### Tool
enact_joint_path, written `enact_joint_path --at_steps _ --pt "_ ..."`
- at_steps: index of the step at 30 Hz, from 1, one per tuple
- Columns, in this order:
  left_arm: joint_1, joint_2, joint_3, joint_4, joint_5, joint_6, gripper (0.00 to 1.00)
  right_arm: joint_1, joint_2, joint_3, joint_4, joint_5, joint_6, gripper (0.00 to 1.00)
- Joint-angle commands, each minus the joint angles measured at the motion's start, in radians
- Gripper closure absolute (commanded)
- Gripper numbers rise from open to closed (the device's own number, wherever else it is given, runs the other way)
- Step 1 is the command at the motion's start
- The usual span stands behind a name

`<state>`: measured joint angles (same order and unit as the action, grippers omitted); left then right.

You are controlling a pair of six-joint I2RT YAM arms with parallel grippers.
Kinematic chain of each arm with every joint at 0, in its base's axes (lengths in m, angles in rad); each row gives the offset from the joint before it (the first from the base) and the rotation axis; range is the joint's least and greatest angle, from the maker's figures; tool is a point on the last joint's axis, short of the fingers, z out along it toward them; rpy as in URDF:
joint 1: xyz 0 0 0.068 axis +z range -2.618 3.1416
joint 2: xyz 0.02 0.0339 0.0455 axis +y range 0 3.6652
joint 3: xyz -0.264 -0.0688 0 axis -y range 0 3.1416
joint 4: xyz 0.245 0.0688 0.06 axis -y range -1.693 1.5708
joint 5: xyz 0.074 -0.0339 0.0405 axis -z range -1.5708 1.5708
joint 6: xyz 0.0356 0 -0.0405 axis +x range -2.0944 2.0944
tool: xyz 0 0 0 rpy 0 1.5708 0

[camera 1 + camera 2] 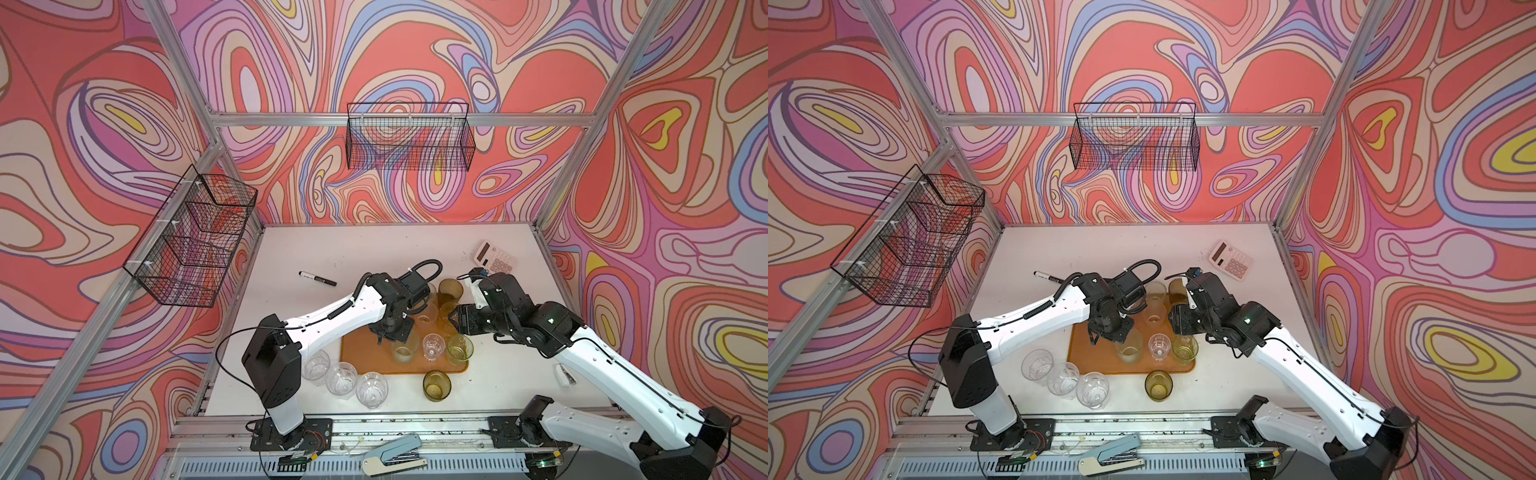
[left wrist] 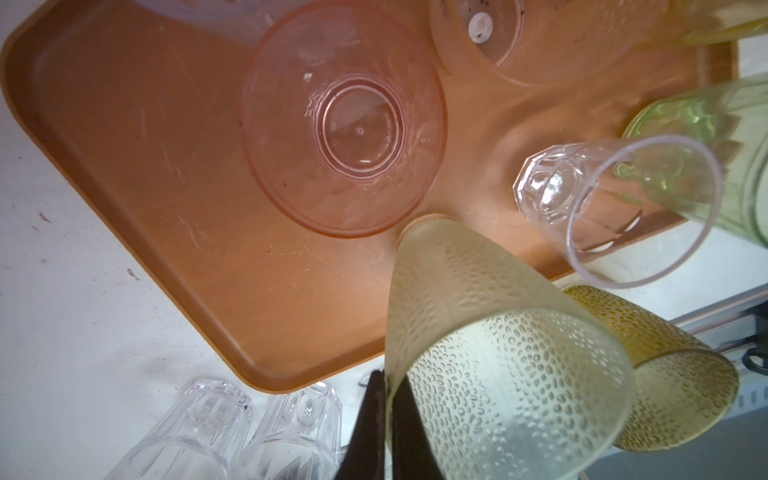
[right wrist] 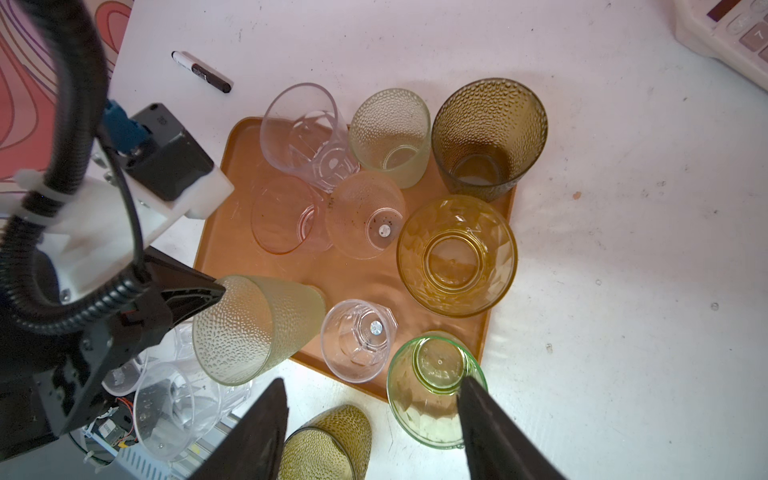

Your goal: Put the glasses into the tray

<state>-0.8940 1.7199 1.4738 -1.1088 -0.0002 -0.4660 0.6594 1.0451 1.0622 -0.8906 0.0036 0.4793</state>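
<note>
The left arm reaches forward over the tray [image 1: 361, 355], wrist bent down, and the left gripper [image 2: 386, 388] pinches the rim of a pale green dimpled glass [image 2: 498, 353] — tilted, its base low over the tray's floor. The right arm bends in from the right; the right gripper [image 3: 370, 432] hangs above the tray's right part, jaws wide apart, holding nothing. Other glasses [image 3: 457, 253] stand on the tray; three clear glasses [image 1: 341, 379] and an olive glass [image 1: 436, 384] sit on the white table [image 1: 332, 249] just beside it. A marker [image 1: 317, 278] and a calculator [image 1: 495, 258] lie farther back — wire baskets [image 1: 409, 137] hang on the swirl-patterned walls [image 1: 83, 124].
</note>
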Motion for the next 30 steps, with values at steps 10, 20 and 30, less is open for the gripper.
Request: enact_joint_path --at_steps 10,20,30 --pt "0.010 0.029 0.029 -0.004 0.000 0.013 1.00 -0.005 -0.004 0.010 -0.006 0.018 -0.019 0.32" --pt "0.009 0.043 0.022 0.007 -0.002 0.013 0.99 -0.004 -0.008 0.001 -0.002 0.018 -0.018 0.32" --pt "0.010 0.027 0.012 0.003 -0.008 0.004 0.85 -0.004 -0.013 -0.004 -0.002 0.019 -0.016 0.32"
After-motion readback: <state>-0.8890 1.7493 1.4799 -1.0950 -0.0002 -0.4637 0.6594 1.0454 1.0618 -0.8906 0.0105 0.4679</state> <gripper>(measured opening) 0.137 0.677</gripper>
